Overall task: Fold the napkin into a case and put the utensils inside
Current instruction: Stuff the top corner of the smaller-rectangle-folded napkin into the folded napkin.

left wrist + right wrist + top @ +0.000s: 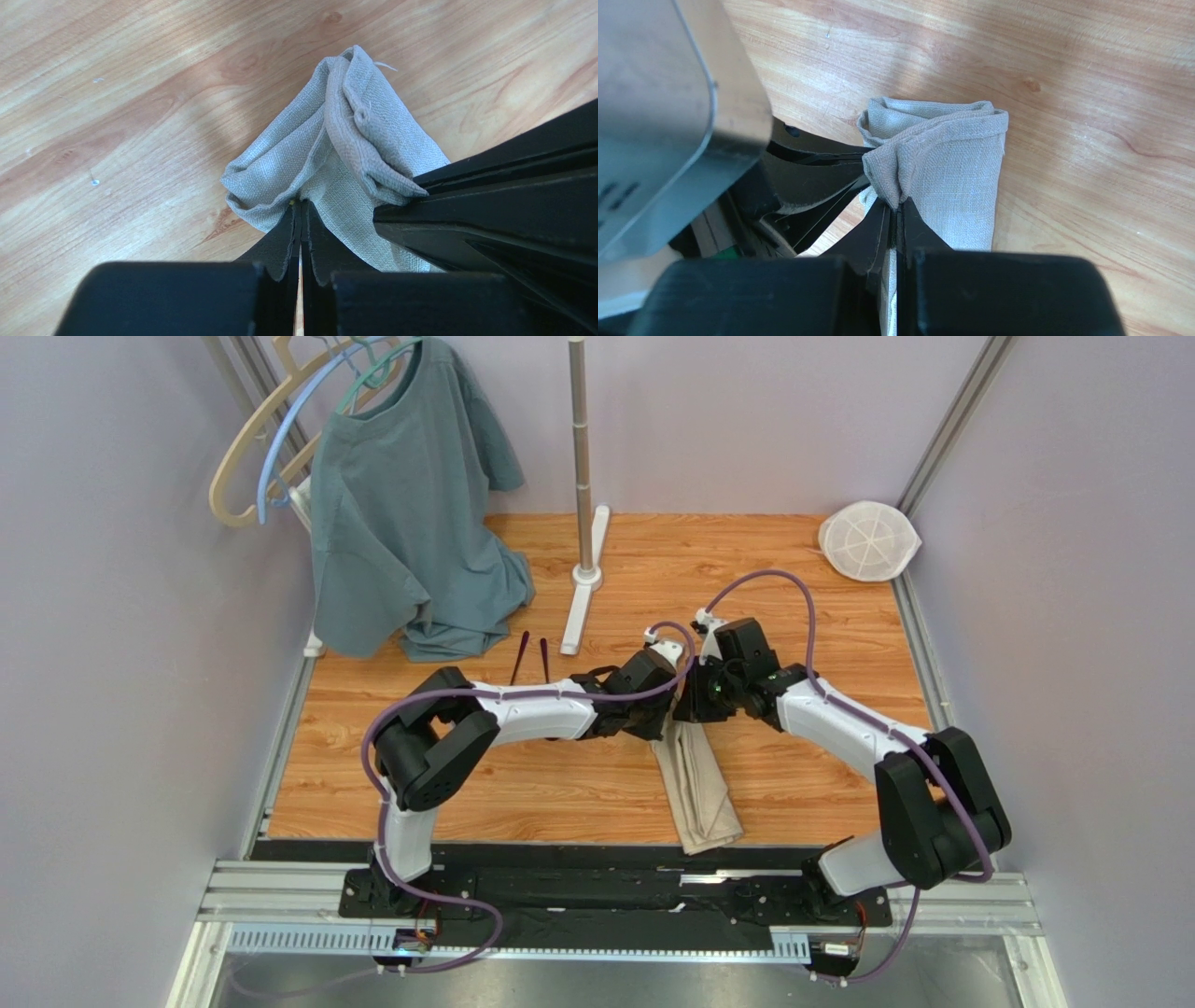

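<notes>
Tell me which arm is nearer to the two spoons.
Left. The left arm stretches right beside the spoons, on their near side; the right arm is farther off, past the napkin.

The top view looks steeply down from above and behind the arm bases (407,885), far enough back to take in the whole table (561,805); each wrist view peers close along its own jaws, left gripper (300,210) and right gripper (898,210) facing one another; both share the napkin (295,161) and its bunched end.
</notes>
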